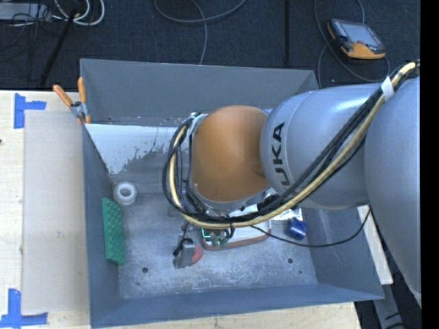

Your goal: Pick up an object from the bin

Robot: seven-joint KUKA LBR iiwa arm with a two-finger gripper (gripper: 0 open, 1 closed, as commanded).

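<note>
Setting: grey metal bin (206,297) seen from above, set on a pale wooden bench (48,218), with dark floor beyond it.
Gripper: dark gripper (184,253) low over the bin floor, near the front wall and about midway across; whether it is released or clenched cannot be told from this view.
Thing at the gripper: small red thing (198,255), rounded, lying on the bin floor just beside the gripper on its right; its kind is too small to make out, and whether it is grasped cannot be told.
Green block (113,230): long, flat and textured, lying lengthwise along the left wall, well apart from the gripper.
Reddish-brown strip (247,240): thin, lying on the floor right of the gripper, partly under the arm.
Blue thing (295,229): small, on the right side of the floor, beside a white scrap.
White ring (125,193): short and hollow, standing just behind the green block.
Orange cover (226,153): smooth dome on the wrist, above the gripper, ringed by looping black and yellow cables (171,177).
Arm (329,149): thick silver-grey tube reaching in from the right.
Writing: black letters "UKA" (278,153) on the arm next to the orange cover; the first letter is hidden.
Floor beyond: loose cords and a small grey and orange device (357,40).
</note>
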